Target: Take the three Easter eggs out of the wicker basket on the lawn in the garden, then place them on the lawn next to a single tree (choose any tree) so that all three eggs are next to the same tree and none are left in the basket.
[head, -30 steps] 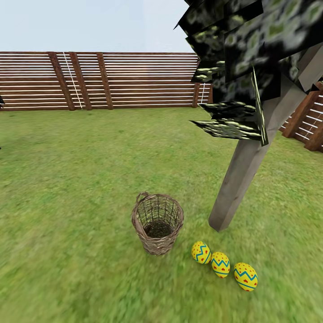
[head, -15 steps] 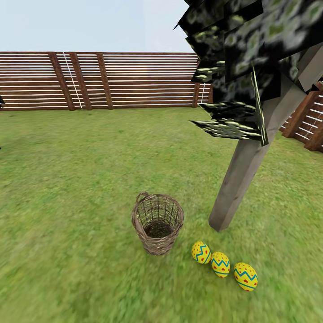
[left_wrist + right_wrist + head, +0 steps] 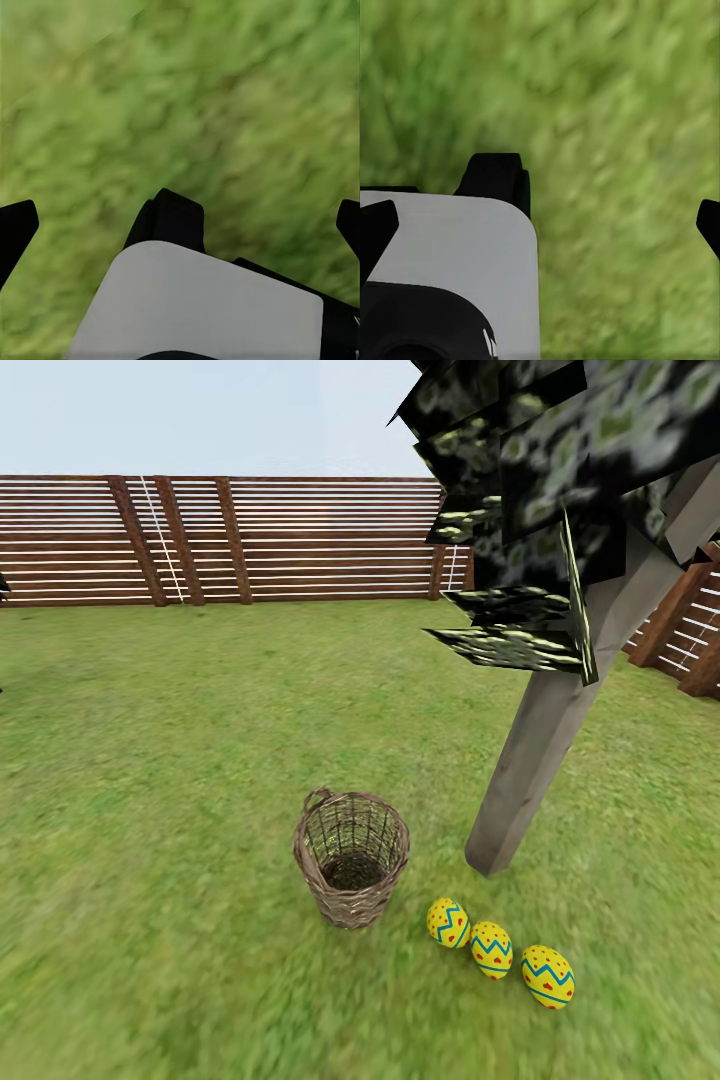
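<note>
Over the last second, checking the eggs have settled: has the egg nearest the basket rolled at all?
No. The nearest egg keeps the same gap to the wicker basket and to the tree, with the other two eggs unmoved beside it.

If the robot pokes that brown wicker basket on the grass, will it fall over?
The brown woven wicker basket would probably tip fairly easily: it stands upright, taller than its base is wide, and narrows toward the bottom. It looks empty and see-through, so likely light. The mottled green lawn may soften a fall.
</note>
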